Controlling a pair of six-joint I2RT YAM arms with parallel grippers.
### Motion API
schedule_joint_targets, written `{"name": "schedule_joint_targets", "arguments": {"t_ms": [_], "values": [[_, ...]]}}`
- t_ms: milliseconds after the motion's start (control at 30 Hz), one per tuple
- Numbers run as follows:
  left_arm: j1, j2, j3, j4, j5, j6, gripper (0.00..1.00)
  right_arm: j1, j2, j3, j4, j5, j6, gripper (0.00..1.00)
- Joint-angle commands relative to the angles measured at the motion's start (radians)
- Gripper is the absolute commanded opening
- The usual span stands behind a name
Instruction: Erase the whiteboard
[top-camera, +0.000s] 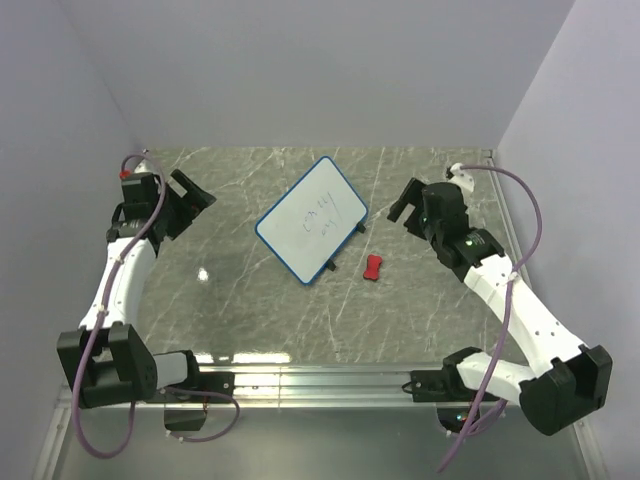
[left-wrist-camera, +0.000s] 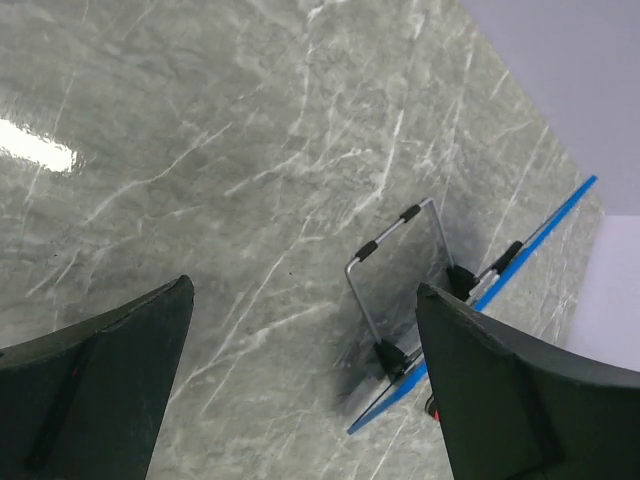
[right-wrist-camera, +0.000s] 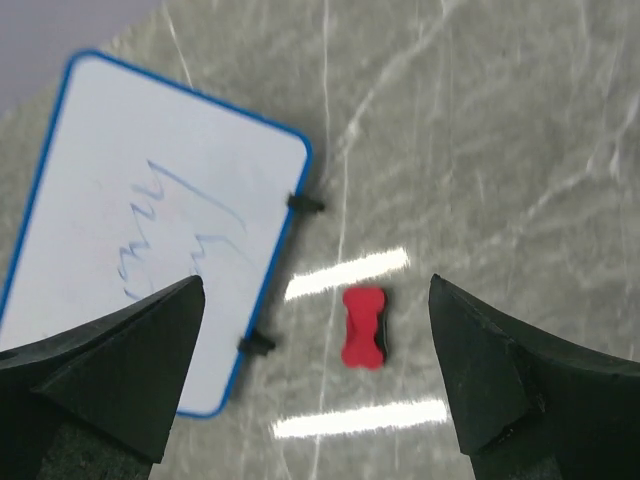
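Observation:
The whiteboard (top-camera: 311, 220), white with a thin blue rim and blue scribbles, stands tilted on a wire stand at the middle of the marble table. The right wrist view shows its face (right-wrist-camera: 150, 230); the left wrist view shows its blue edge (left-wrist-camera: 540, 240) and the stand from behind. The red bone-shaped eraser (top-camera: 373, 267) lies on the table just right of the board, between my right fingers in the right wrist view (right-wrist-camera: 364, 327). My left gripper (top-camera: 192, 197) is open, left of the board. My right gripper (top-camera: 404, 203) is open, above and right of the eraser.
The marble tabletop (top-camera: 230, 300) is bounded by purplish-grey walls at the back and sides. A metal rail (top-camera: 320, 380) runs along the near edge between the arm bases. The wire stand (left-wrist-camera: 395, 270) props the board from behind.

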Motion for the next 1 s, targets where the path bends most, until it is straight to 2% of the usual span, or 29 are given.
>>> {"name": "schedule_joint_targets", "arguments": {"t_ms": [0,133,200,367,733,967], "values": [[0.001,-0.096,0.036,-0.022,-0.015,0.024,0.99,0.01,-0.031,-0.001,-0.129,-0.079,0.047,1.0],[0.001,-0.062,0.017,-0.007,0.1,0.034,0.99,0.053,0.031,0.028,-0.254,-0.087,0.121,1.0],[0.001,-0.035,0.05,-0.028,0.152,0.05,1.0,0.059,0.134,0.053,-0.297,-0.145,0.132,1.0],[-0.002,-0.048,0.05,-0.01,0.217,0.06,0.99,0.12,0.37,0.134,-0.359,-0.122,0.145,1.0],[-0.001,-0.091,0.094,-0.097,0.172,0.123,0.98,0.131,0.579,0.2,-0.324,-0.113,0.169,0.89],[-0.002,-0.078,0.128,-0.109,0.176,0.123,0.96,0.131,0.685,0.203,-0.282,-0.129,0.161,0.74]]}}
